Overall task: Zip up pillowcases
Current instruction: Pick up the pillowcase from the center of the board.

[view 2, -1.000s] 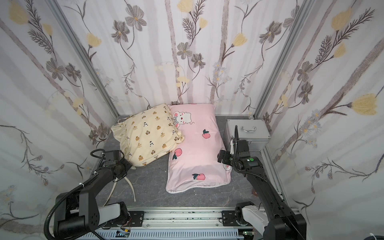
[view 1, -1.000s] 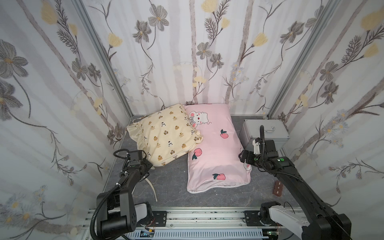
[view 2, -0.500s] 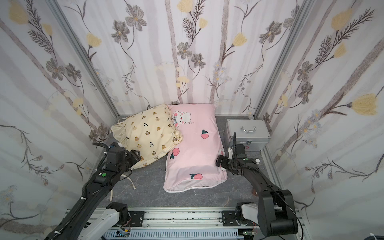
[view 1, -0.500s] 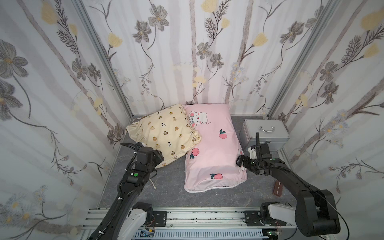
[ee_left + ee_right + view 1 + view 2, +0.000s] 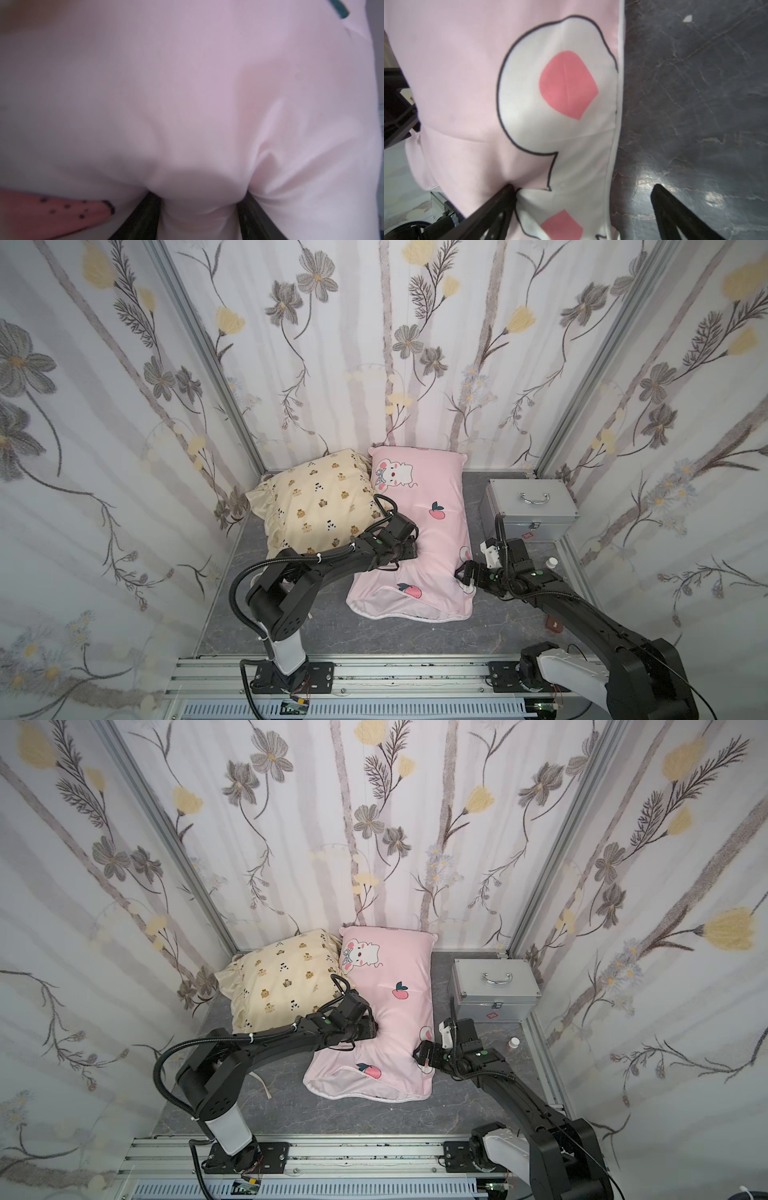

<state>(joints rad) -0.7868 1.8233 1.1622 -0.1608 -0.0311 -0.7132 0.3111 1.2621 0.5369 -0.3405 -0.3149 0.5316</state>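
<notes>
The pink pillowcase (image 5: 419, 526) (image 5: 399, 1011), printed with peaches and a white mouse, lies lengthwise on the grey floor. Its near end (image 5: 415, 614) gapes and shows white lining. The cream bear pillowcase (image 5: 320, 502) (image 5: 282, 977) leans against its left side. My left gripper (image 5: 409, 551) (image 5: 372, 1029) (image 5: 199, 195) presses into the pink pillowcase's left part, its fingers pinching a bulge of pink cloth. My right gripper (image 5: 463, 576) (image 5: 422, 1056) (image 5: 583, 187) stands wide open at the pillowcase's right edge. One finger (image 5: 508, 191) touches the cloth; the other is over the floor.
A silver metal case (image 5: 528, 510) (image 5: 494, 986) with a handle stands at the back right. A small white bottle (image 5: 551, 562) and a brown item (image 5: 552, 624) lie by the right wall. A white strap (image 5: 264, 1085) lies under the left arm. Floral walls close three sides.
My left arm swung from beside the cream pillowcase across onto the pink one and took hold of its cloth. The right gripper dropped to the pink pillowcase's right edge. The pillowcase shifted slightly.
</notes>
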